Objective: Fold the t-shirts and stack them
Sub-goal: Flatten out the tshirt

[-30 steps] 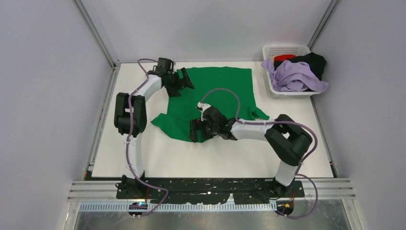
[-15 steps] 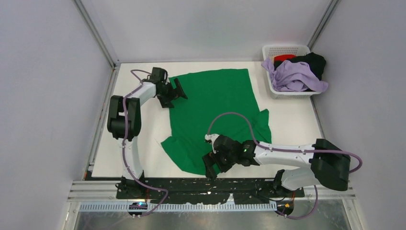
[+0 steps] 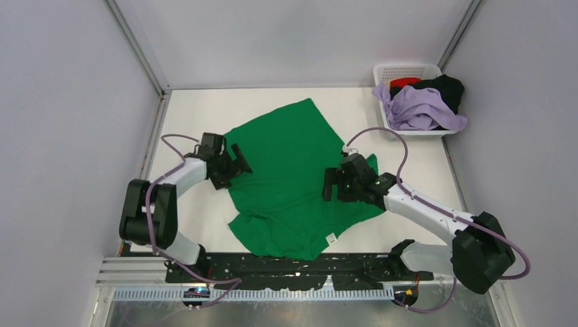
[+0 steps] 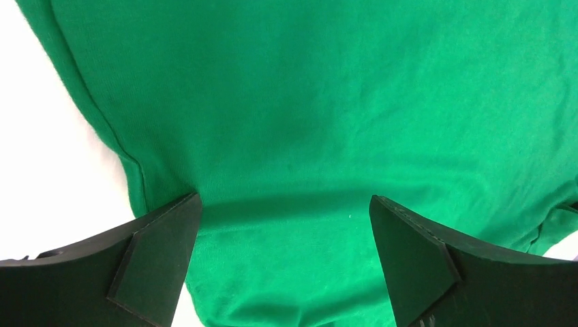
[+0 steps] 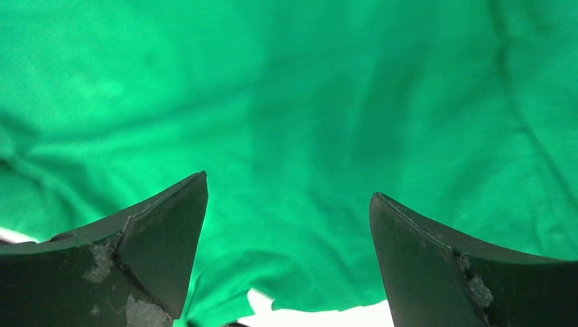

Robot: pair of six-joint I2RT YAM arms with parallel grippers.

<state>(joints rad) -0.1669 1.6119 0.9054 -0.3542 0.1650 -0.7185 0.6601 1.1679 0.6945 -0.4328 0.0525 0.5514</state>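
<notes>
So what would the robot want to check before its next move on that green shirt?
1. Left gripper open, nothing pinched: ok.
2. Right gripper open, nothing pinched: ok.
3. Green t-shirt lying flat and square: not ok, it sits skewed and is rumpled at its near left corner.
4. Shirt wholly on the table: cannot tell, its near edge reaches the front rail.
5. Lavender shirt and the others out of the way in the basket: ok.

Looking down between the wide-spread dark fingers (image 5: 153, 238) of the right gripper (image 5: 287, 189) onto a wrinkled green t-shirt (image 5: 307, 102), with a sliver of white table (image 5: 320, 319) at the bottom edge.
</notes>
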